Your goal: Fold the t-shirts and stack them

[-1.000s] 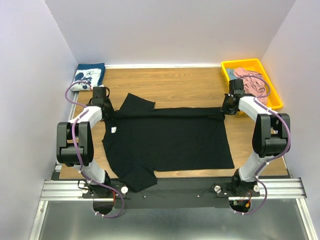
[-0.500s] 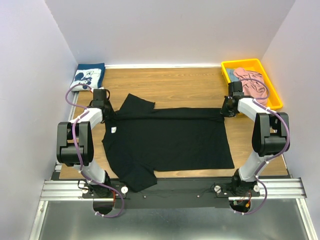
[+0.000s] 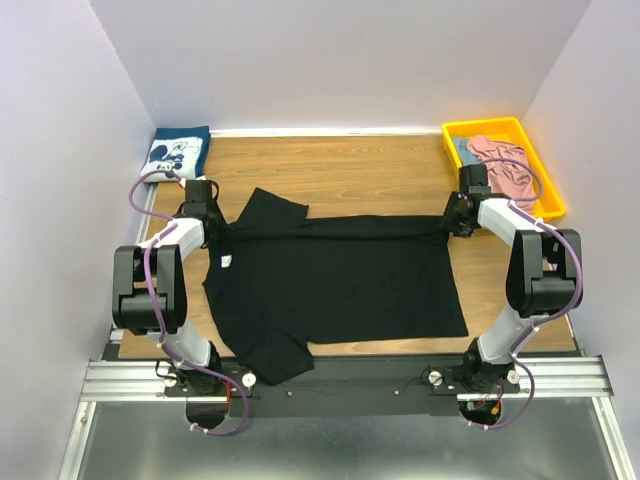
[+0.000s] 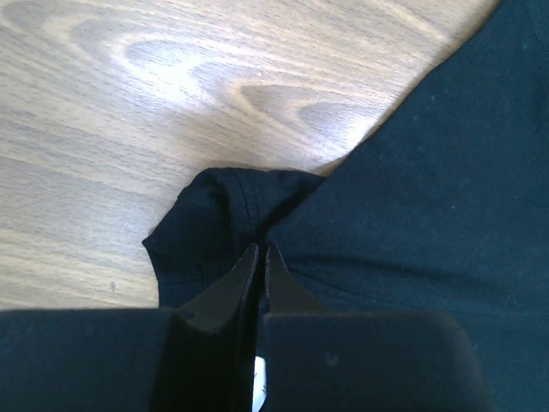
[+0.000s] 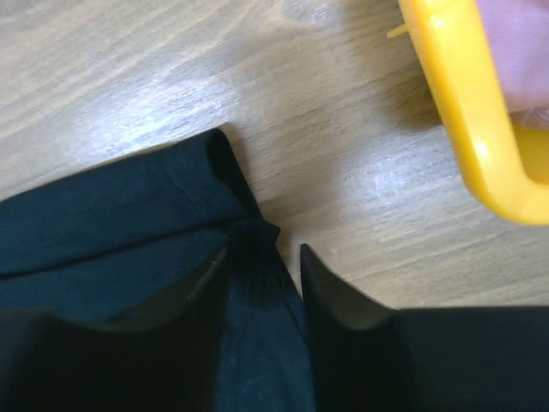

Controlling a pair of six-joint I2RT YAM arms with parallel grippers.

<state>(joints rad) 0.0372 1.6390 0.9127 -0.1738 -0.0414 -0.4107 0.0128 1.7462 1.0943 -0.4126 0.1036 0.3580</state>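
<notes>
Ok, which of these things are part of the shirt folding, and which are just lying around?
Job: black shirt, navy shirt, pink shirt.
Lying about: yellow bin holding the pink shirt, table.

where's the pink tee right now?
Top view: the pink t-shirt lies crumpled in the yellow bin at the table's far right corner, just beyond the right arm.
</notes>
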